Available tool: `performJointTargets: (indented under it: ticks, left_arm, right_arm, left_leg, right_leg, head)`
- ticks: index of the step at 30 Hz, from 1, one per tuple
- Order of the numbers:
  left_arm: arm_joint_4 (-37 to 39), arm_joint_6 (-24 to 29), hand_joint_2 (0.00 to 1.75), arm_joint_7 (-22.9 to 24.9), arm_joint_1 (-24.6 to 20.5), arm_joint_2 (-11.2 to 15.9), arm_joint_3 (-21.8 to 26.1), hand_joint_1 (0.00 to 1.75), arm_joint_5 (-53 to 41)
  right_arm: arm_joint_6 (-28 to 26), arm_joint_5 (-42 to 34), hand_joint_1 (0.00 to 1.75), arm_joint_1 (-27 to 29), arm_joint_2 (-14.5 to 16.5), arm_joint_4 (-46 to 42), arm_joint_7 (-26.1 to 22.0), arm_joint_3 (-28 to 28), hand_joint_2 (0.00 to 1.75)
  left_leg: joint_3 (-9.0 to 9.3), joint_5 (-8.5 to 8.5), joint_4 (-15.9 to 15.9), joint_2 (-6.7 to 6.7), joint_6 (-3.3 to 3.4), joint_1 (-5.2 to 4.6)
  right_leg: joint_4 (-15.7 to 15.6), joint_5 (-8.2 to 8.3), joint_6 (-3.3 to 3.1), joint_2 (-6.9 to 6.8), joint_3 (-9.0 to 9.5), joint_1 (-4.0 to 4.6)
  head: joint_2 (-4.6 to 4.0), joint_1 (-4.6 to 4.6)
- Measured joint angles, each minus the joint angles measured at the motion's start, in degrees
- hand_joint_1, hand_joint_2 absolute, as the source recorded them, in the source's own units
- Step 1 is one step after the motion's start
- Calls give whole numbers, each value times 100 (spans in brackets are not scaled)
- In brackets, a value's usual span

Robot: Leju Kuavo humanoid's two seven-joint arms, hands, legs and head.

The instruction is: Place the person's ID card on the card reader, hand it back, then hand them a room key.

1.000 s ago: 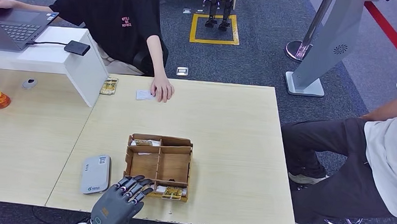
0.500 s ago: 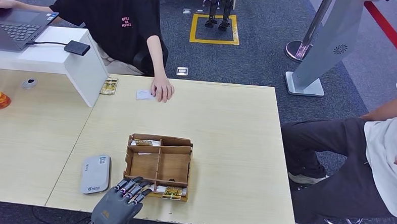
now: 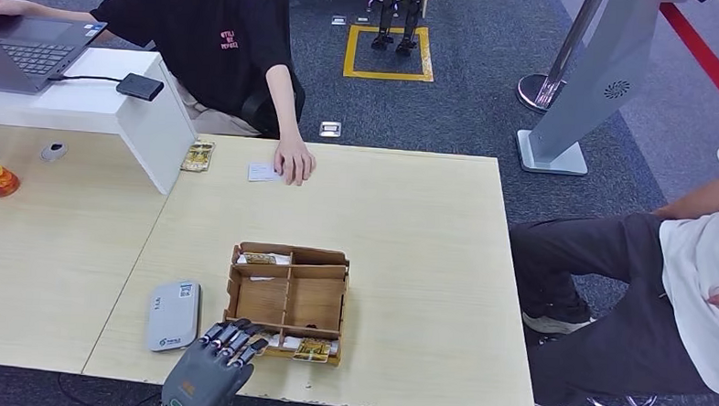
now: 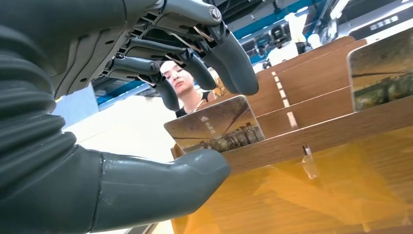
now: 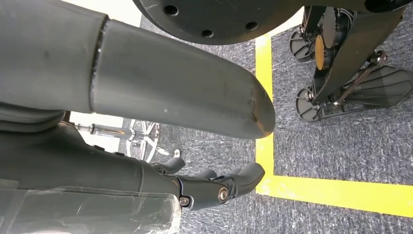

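On your left, the grey card reader (image 3: pixel 173 315) lies flat near the table's (image 3: pixel 426 261) near edge. Just right of it, your left hand (image 3: pixel 209 372) hovers at the wooden box's (image 3: pixel 286 301) near-left corner, fingers apart, holding nothing. A room key (image 4: pixel 214 125) stands in the box's near slot. Far across, the ID card (image 3: pixel 264 171) lies beside the person's hand (image 3: pixel 294 161). Your right hand (image 5: pixel 146 112) hangs over the floor, fingers nearly straight, empty.

Pale wood table (image 3: pixel 410 223), brown wooden box (image 3: pixel 287 301), grey card reader (image 3: pixel 173 316), white ID card (image 3: pixel 262 171)
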Motion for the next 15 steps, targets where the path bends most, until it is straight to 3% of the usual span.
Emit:
performJointTargets:
  ticks: [9, 13, 15]
  left_arm:
    - [96, 6, 175, 198, 84, -58, 150, 65, -65]
    - [103, -1, 175, 720, 216, 44, 199, 68, -93]
    - [90, 28, 175, 946, 293, 172, 199, 75, -64]
  right_arm:
    - [28, 42, 0, -17, 1, 0, -22, -52, 0]
    - [722, -53, 0, 197, 209, -420, -233, 20, 0]
    - [1029, -784, 0, 483, 373, -907, 22, 290, 0]
  left_leg:
    - [0, 0, 0, 0, 0, 0]
    - [3, -2, -1, -1, -2, 3]
    - [3, -4, -4, -8, -5, 3]
  right_leg:
    - [0, 0, 0, 0, 0, 0]
    - [0, -5, -6, -1, 0, 2]
    - [0, -11, -10, -8, 0, 1]
  head:
    - [0, 0]
    - [0, 1]
    - [0, 0]
